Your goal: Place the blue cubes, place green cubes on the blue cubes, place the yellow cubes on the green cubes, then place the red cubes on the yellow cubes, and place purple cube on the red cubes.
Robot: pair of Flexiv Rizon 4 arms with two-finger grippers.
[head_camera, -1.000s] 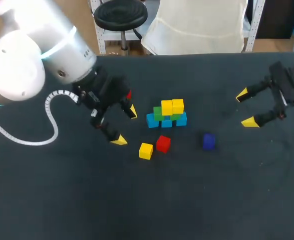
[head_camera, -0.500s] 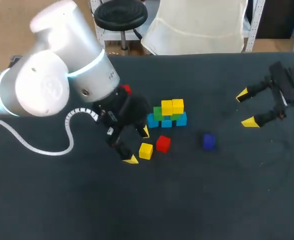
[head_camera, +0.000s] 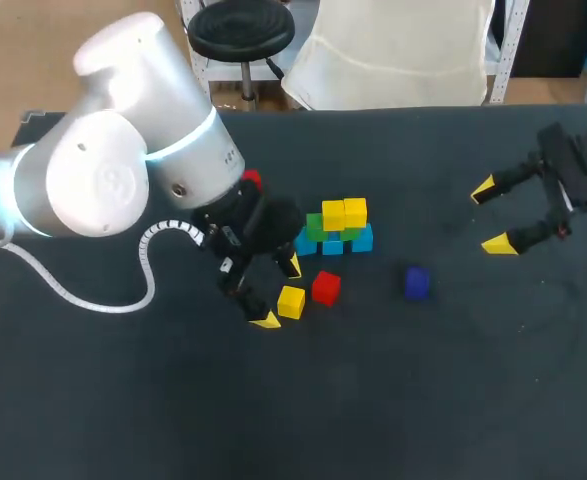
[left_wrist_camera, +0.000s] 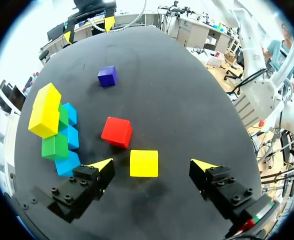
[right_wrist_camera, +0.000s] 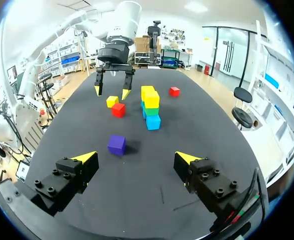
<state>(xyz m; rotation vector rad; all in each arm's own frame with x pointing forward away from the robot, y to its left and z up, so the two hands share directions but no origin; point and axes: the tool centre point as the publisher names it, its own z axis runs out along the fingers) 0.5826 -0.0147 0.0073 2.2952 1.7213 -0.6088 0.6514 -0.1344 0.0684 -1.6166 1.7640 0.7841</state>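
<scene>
While the left pincer (left_wrist_camera: 153,165) gapes empty, a loose yellow cube (left_wrist_camera: 143,163) lies between its fingers.

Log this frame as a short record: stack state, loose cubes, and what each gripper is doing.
left gripper: open, fingers on either side of the loose yellow cube, a gap on both sides
right gripper: open, empty, far right of the table
stack: blue cubes at the base, green cubes on them, two yellow cubes on top
loose red cube: on the table beside the loose yellow cube
second red cube: behind the left arm
purple cube: alone on the table
</scene>
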